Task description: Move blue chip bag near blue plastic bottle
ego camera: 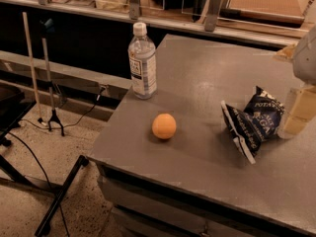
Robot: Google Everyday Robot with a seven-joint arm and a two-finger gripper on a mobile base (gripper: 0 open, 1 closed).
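The blue chip bag (254,122) is a crumpled dark navy foil bag with white lettering, lying on the right part of the grey table (207,78). The blue plastic bottle (142,63) is clear with a white cap and a white and blue label, and stands upright near the table's left edge. My gripper (297,113) is cream-coloured and sits at the right edge of the view, still well above the table. The bag is well to the right of the bottle.
An orange ball (164,126) lies on the table between bottle and bag, nearer the front left edge. A rail with metal posts (213,6) runs behind the table. A stand with cables (49,83) is on the floor at left.
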